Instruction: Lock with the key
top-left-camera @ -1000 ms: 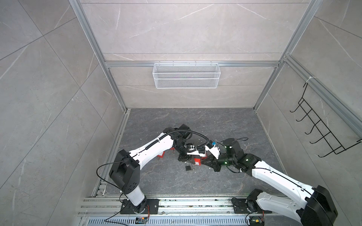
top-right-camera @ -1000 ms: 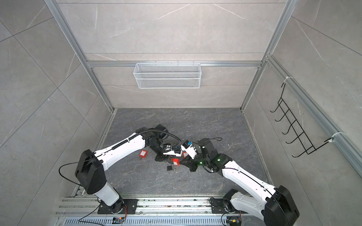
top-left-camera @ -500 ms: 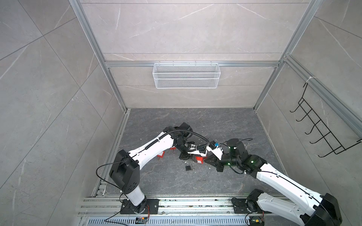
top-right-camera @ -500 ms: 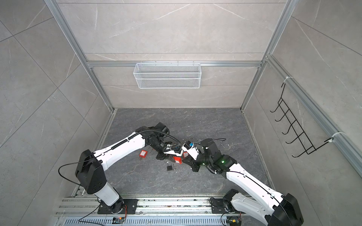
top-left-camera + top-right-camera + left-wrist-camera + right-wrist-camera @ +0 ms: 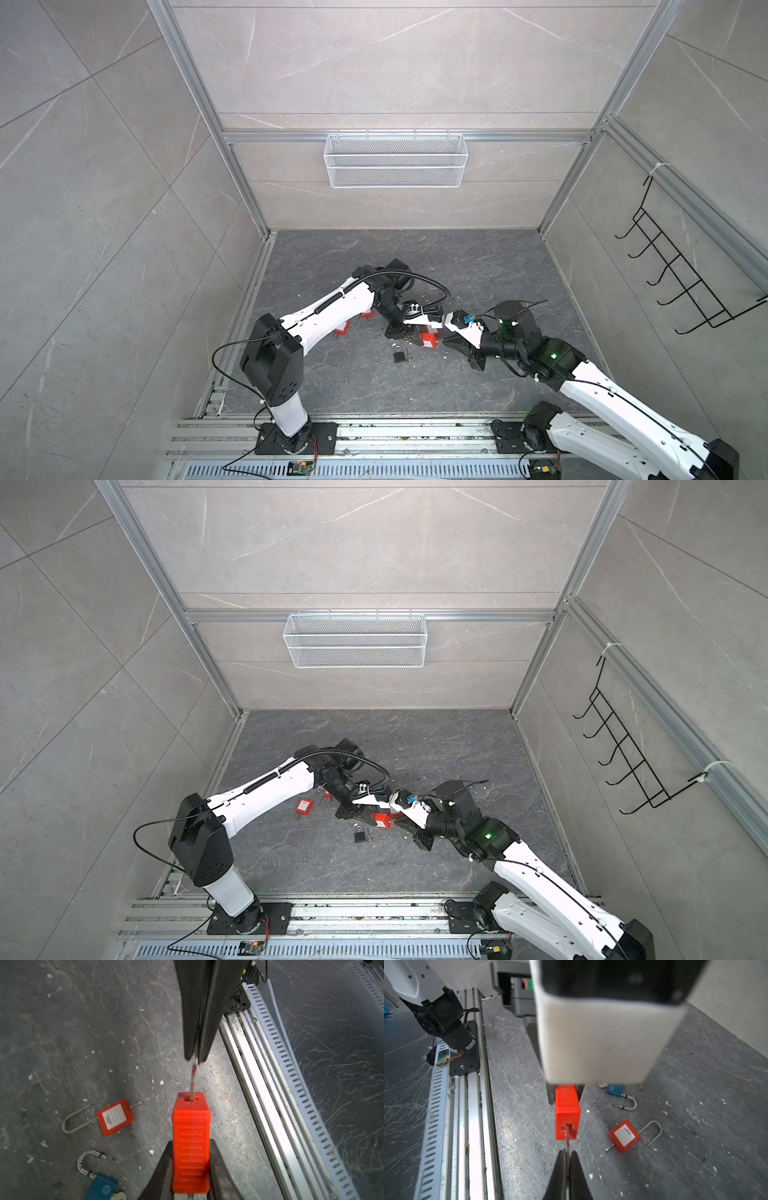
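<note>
Right gripper (image 5: 566,1153) had moved back to the right, pinching the key (image 5: 193,1082), now tip-in the red padlock (image 5: 190,1126) I clamped in the left gripper (image 5: 190,1145); turning remained.

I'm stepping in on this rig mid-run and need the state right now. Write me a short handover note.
Left gripper: shut on the ribbed red plastic padlock.
Right gripper: shut on the thin metal key, tip in the padlock's keyhole.
Done: both picked up, key tip entered.
To do: seat the key and turn it; shackle hidden, so locked state unknown.
Spares on the grey floor: red labelled padlock, blue padlock, small black padlock.
</note>
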### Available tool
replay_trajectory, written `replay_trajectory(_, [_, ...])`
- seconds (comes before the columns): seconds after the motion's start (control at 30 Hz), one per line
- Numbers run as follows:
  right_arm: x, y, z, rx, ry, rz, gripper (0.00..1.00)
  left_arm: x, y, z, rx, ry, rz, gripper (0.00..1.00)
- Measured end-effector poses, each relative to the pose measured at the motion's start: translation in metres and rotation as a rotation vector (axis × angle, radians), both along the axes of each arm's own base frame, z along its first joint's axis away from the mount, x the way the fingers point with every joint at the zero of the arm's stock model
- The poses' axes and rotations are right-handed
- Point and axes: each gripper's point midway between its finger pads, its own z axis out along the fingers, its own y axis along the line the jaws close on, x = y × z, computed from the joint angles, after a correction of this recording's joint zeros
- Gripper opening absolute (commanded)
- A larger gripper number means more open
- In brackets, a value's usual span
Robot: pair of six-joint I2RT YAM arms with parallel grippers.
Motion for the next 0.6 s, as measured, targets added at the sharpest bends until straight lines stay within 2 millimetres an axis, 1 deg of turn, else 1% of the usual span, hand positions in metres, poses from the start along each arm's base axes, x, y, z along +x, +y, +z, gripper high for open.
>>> replay_trajectory(0.13, [0.003,-0.003,-0.001,-0.019,-0.028,-0.005,0.0,0.002,0.019,-0.018,0.104,0.038,0.045,0.0])
replay_trajectory(0.3, [0.009,-0.006,-0.01,-0.044,0.028,-0.058,0.0,0.007,0.03,-0.035,0.174,-0.003,0.065,0.0])
replay_trajectory(0.43, [0.021,-0.015,-0.015,-0.028,0.116,-0.195,0.0,0.014,0.041,-0.048,0.224,-0.076,0.066,0.0])
replay_trajectory(0.6, [0.039,-0.024,-0.016,-0.004,0.243,-0.399,0.0,0.025,0.049,-0.048,0.249,-0.183,0.031,0.0])
